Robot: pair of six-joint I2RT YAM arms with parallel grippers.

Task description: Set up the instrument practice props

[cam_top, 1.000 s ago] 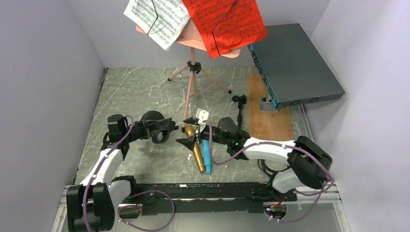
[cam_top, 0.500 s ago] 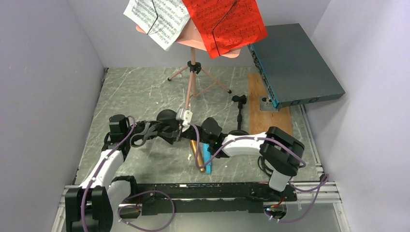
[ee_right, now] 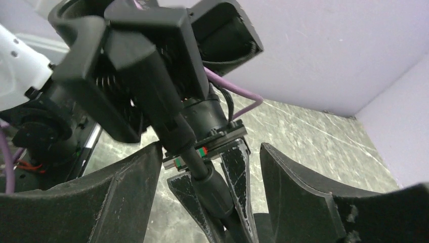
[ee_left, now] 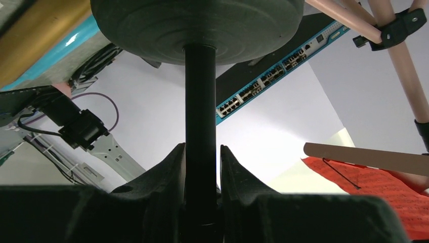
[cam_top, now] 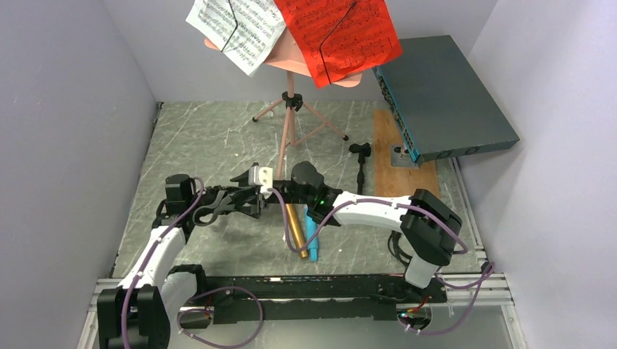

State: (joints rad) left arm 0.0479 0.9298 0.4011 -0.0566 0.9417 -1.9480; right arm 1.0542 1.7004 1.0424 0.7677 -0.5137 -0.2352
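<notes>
My left gripper [cam_top: 223, 204] [ee_left: 202, 150] is shut on the shaft of a black pole [ee_left: 201, 111], held off the floor with its round base [ee_left: 197, 23] away from the wrist. My right gripper [cam_top: 244, 193] [ee_right: 212, 195] is open, its jaws on either side of the left fingers [ee_right: 238, 169] and the pole's thicker sleeve [ee_right: 215, 190], not gripping. The gold microphone [cam_top: 295, 229] and blue microphone [cam_top: 311, 243] lie side by side on the floor. The second pole [cam_top: 361, 166] stands upright. The pink music desk [cam_top: 291, 58] on its tripod [cam_top: 291, 109] holds white pages [cam_top: 236, 25] and red pages [cam_top: 338, 36].
A large dark-teal box [cam_top: 444, 94] sits at the back right, one edge over a wooden board [cam_top: 404, 174]. Pale lavender walls close in the left, back and right sides. The right arm [cam_top: 378, 211] stretches across the middle, above the microphones.
My right gripper has swung left from over the microphones to the left gripper and now straddles the held pole. The left gripper has moved the pole slightly.
</notes>
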